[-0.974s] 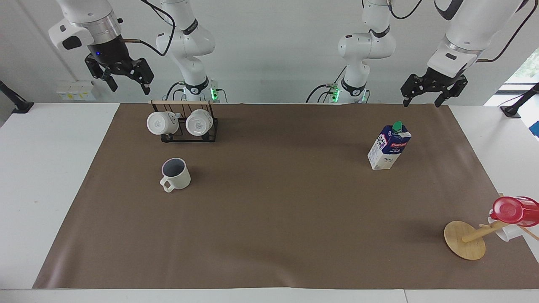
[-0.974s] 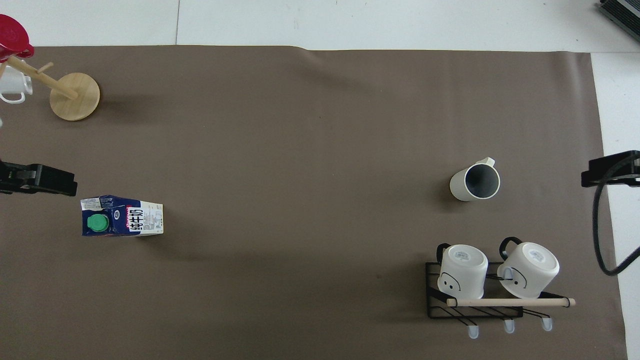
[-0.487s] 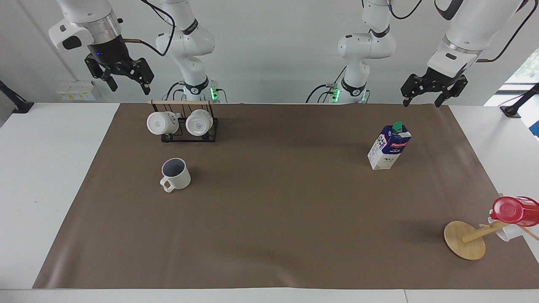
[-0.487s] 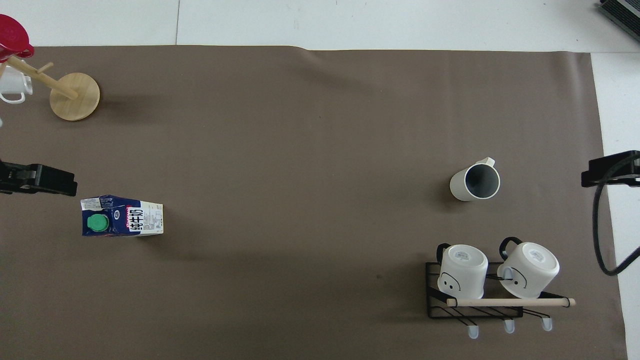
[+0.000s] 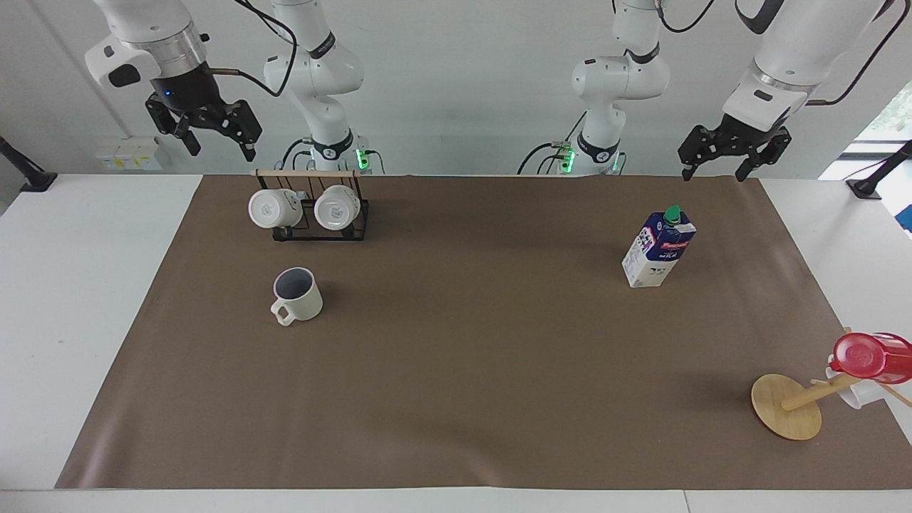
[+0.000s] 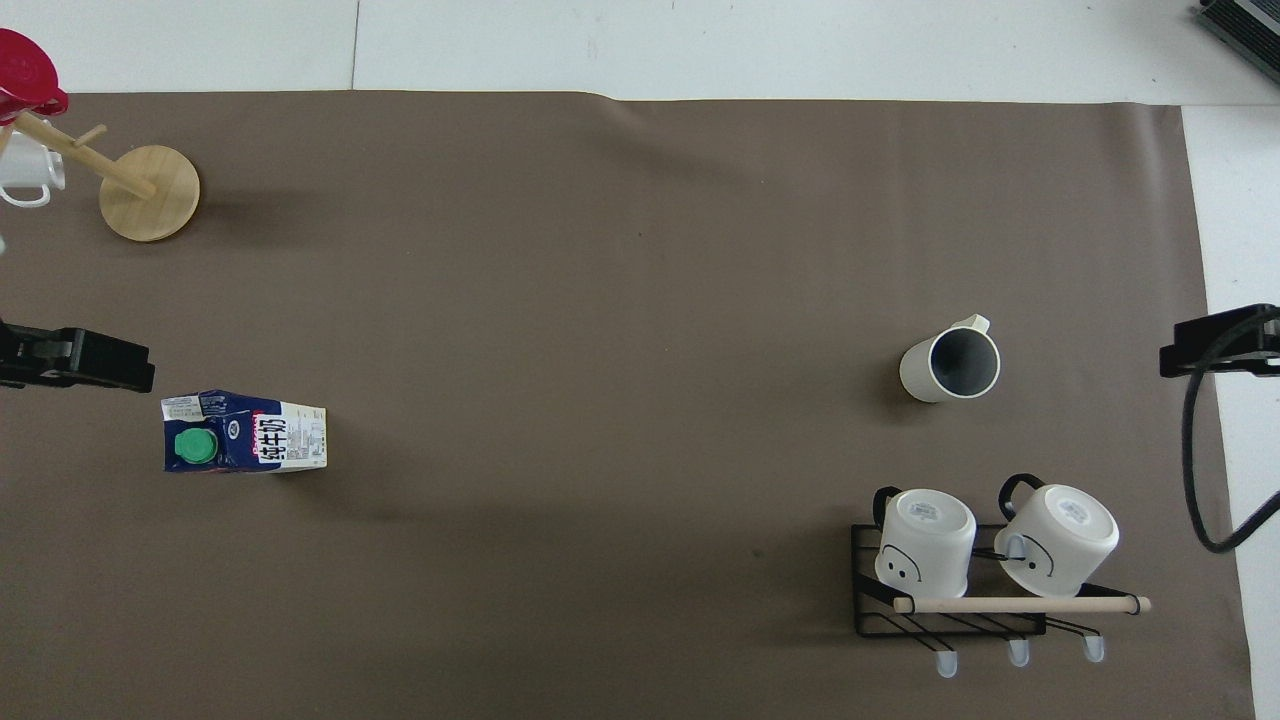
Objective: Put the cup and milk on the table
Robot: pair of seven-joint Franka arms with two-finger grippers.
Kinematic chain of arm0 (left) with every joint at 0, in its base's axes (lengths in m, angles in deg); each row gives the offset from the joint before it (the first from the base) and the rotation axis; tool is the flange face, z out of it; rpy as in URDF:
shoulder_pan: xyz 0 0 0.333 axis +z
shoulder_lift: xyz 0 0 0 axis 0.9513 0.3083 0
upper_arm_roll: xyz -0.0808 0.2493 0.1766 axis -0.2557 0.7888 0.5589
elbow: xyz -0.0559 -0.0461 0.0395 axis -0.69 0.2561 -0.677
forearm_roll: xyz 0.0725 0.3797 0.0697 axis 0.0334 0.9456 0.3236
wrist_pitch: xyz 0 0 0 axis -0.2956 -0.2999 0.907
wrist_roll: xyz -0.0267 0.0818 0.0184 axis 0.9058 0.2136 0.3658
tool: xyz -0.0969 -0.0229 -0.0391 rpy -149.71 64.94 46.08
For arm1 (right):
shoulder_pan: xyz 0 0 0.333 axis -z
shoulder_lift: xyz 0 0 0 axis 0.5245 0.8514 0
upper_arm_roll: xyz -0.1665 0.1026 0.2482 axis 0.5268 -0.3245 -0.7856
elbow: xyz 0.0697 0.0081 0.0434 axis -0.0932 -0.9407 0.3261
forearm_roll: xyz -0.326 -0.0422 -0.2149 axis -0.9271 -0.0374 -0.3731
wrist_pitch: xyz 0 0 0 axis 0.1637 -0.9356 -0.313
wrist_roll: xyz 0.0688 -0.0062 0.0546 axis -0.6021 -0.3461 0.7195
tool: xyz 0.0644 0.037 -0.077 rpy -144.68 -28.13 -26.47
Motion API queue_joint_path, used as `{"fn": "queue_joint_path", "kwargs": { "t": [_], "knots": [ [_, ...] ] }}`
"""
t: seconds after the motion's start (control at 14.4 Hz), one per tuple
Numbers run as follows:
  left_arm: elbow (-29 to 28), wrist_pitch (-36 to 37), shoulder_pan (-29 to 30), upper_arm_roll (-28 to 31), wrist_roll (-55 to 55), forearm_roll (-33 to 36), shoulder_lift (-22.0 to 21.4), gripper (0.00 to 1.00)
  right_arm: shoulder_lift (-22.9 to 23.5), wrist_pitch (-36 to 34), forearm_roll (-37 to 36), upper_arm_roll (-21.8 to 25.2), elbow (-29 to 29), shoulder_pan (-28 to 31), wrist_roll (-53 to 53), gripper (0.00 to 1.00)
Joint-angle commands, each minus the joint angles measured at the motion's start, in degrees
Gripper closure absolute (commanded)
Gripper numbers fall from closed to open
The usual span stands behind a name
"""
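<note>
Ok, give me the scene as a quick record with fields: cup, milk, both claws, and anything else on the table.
cup: cup upright on the brown paper sheet, handle pointing away from the robots, toward the right arm's end
milk: milk upright on the sheet, toward the left arm's end
left claw: left claw open, empty, raised over the table edge near the milk
right claw: right claw open, empty, raised near the rack
other: wire rack holding two white mugs; wooden peg stand with a red cup

Cream mug (image 5: 298, 295) with grey-blue inside sits upright on the brown-papered table (image 5: 456, 399), well below the right gripper (image 5: 210, 135)'s spread jaws. Blue-white milk carton (image 5: 658, 247), green cap, stands below the left gripper (image 5: 734, 155)'s.
</note>
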Motion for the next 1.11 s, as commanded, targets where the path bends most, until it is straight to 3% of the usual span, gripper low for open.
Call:
{"fn": "queue_joint_path", "kwargs": {
  "t": [0.0, 0.49, 0.9, 1.04],
  "knots": [
    [-0.9, -0.5, 0.9, -0.5, -0.1, -0.3, -1.0, 0.0, -1.6, 2.4, 0.5, 0.1, -4.2, 0.1, 0.9, 0.0],
    [-0.9, -0.5, 0.9, -0.5, -0.1, -0.3, -1.0, 0.0, 0.4, 19.3, 0.8, -1.0, -14.7, -4.8, 0.9, 0.0],
    [-0.9, -0.5, 0.9, -0.5, -0.1, -0.3, -1.0, 0.0, 8.1, 32.2, 0.8, -1.0, -22.0, -6.2, 1.5, 0.0],
    [-0.9, -0.5, 0.9, -0.5, 0.0, -0.3, -1.0, 0.0, 8.8, 35.9, 0.7, -1.0, -25.1, -6.7, 2.2, 0.0]
  ]
}}
